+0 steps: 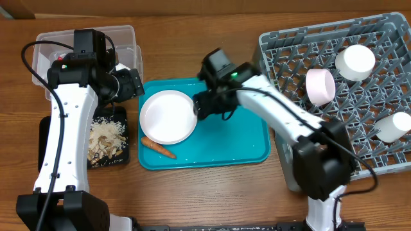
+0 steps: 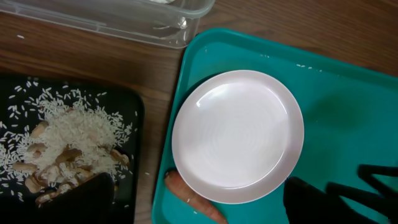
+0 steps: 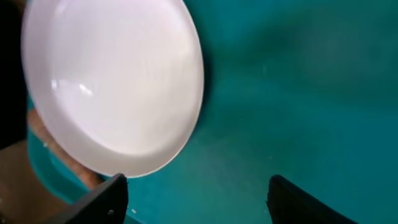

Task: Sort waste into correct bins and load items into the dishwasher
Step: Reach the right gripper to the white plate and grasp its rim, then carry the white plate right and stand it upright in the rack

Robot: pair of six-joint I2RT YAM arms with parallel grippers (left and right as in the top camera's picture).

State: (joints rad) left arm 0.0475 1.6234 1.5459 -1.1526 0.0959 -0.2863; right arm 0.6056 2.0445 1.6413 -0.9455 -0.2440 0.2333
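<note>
A white flat plate (image 1: 168, 117) lies on the left part of the teal tray (image 1: 237, 144), and also shows in the left wrist view (image 2: 237, 134) and the right wrist view (image 3: 112, 81). An orange carrot (image 1: 158, 148) lies at the plate's front edge, partly under the rim (image 2: 196, 200). Rice scraps (image 1: 106, 140) lie in the black tray (image 1: 46, 135). My right gripper (image 1: 201, 106) is open and empty just right of the plate (image 3: 196, 199). My left gripper (image 1: 133, 83) is open and empty, above the gap between the black tray and the plate (image 2: 199, 199). No chopsticks, wrapper or tissue show.
The clear tub (image 1: 122, 37) stands at the back left, partly hidden by my left arm. The grey dish rack (image 1: 289, 58) at the right holds a white cup (image 1: 355, 62), a pink bowl (image 1: 320, 86) and another white cup (image 1: 393, 126).
</note>
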